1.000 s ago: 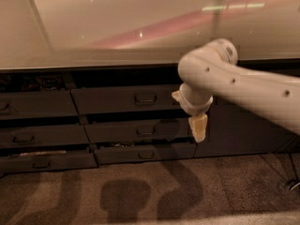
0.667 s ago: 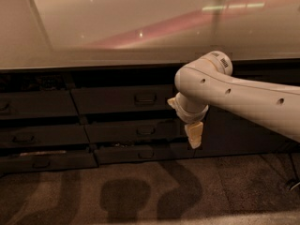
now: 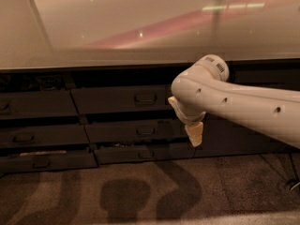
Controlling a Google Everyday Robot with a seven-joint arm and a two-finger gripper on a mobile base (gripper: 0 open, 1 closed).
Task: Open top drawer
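Note:
The top drawer (image 3: 112,100) is a wide dark flat front just under the pale countertop, with a small loop handle (image 3: 145,98) near its middle. It sits nearly flush with the fronts around it. My gripper (image 3: 194,135) hangs pointing down from the white arm (image 3: 234,104), which reaches in from the right. It is to the right of the handle and lower, level with the middle drawer (image 3: 131,131), in front of the cabinet face. Nothing shows in its grasp.
A pale countertop (image 3: 117,27) overhangs the drawers. A bottom drawer (image 3: 140,153) lies beneath the middle one, and a second column of drawers (image 3: 37,135) stands at the left. Brown carpet (image 3: 140,191) covers the floor in front, with the arm's shadow on it.
The arm has swung slightly left and dropped, bringing the gripper a little lower in front of the drawer column. The drawers have not moved.

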